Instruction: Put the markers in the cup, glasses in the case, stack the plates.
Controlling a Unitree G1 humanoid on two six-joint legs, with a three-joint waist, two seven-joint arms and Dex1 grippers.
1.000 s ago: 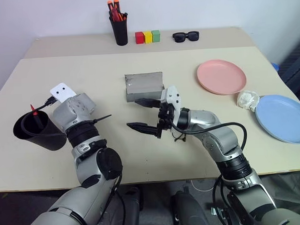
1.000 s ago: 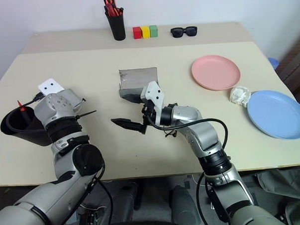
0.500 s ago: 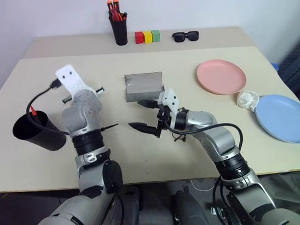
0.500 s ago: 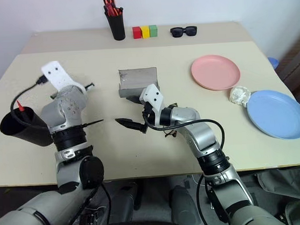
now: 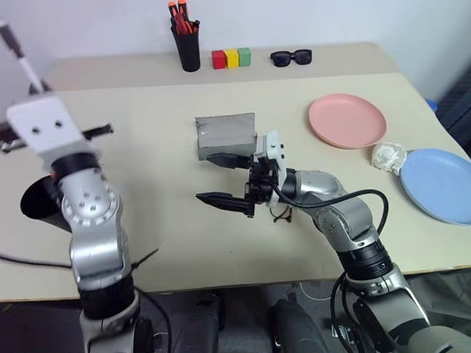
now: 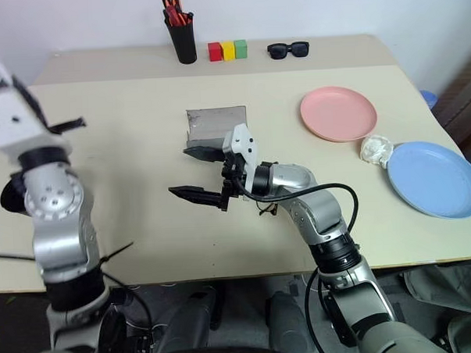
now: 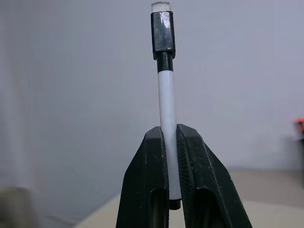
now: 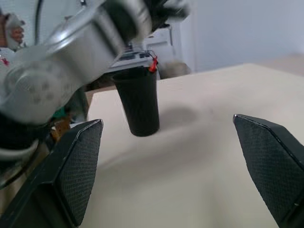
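Note:
My left gripper (image 7: 170,130) is raised high at the left, shut on the white-bodied marker (image 5: 17,53), whose black cap points up. Below it the black cup (image 5: 33,202) stands near the table's left edge, partly hidden by my left arm. A red marker tip (image 8: 153,64) shows at its rim. My right gripper (image 5: 218,179) hangs open and empty over the middle of the table, pointing left, just in front of the open grey case (image 5: 227,136). The thin-rimmed glasses (image 5: 280,215) lie under my right wrist. The pink plate (image 5: 347,120) and the blue plate (image 5: 445,184) lie apart on the right.
At the back stand a black pen holder (image 5: 187,44) with orange-capped pens, three coloured blocks (image 5: 232,58) and black sunglasses (image 5: 292,57). A crumpled white lump (image 5: 389,156) lies between the two plates. The blue plate sits close to the table's right edge.
My left arm has swung up and back from beside the cup, turning its gripper upward with the white marker in it. The right gripper has stayed where it was, open.

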